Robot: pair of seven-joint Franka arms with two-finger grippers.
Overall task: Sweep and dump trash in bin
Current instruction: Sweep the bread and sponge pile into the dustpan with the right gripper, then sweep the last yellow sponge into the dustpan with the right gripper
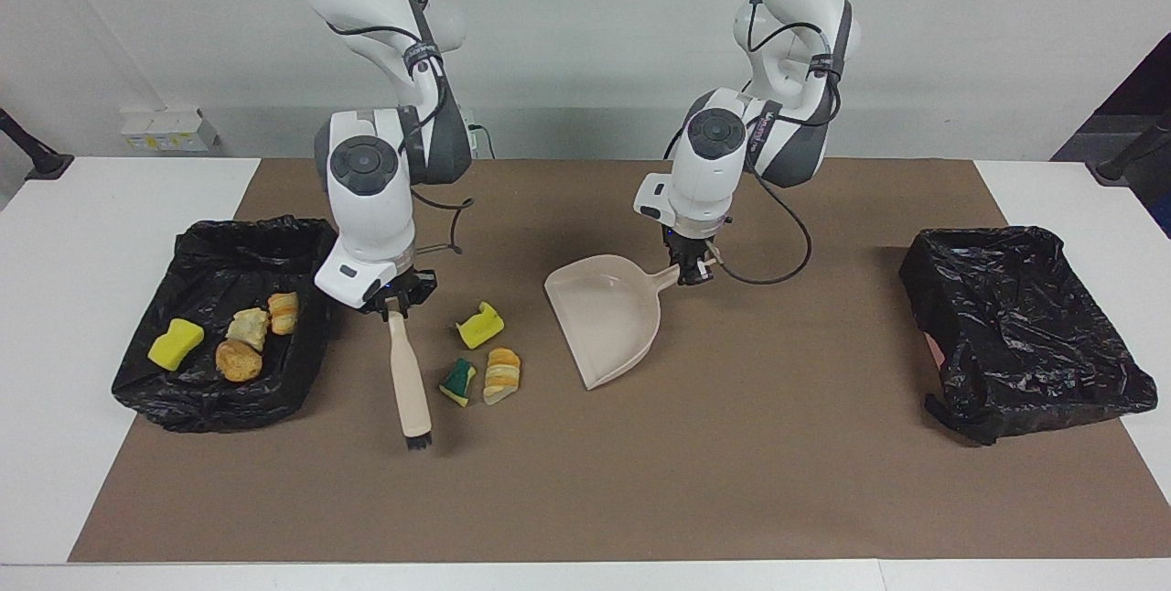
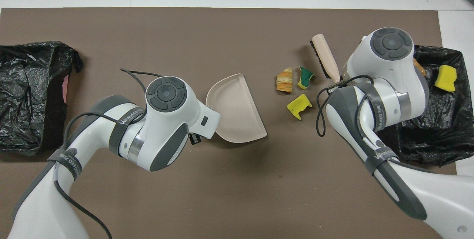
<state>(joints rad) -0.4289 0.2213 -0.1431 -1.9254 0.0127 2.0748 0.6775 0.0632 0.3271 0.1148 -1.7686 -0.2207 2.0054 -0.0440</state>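
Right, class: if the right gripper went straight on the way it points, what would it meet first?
Apart from the brush the right gripper holds, probably the brown mat: it points steeply down. The green sponge scrap lies beside that line, though depth is unclear.

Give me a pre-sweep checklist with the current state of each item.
1. Right end effector grips brush: ok.
2. Left end effector holds dustpan by its handle: ok.
3. Three scraps lie between brush and dustpan, yellow sponge, green sponge, bread: ok.
4. Dustpan's open edge flat on the mat: cannot tell.
5. Bristles touch the mat: cannot tell.
6. Bin beside the brush holds scraps: ok.
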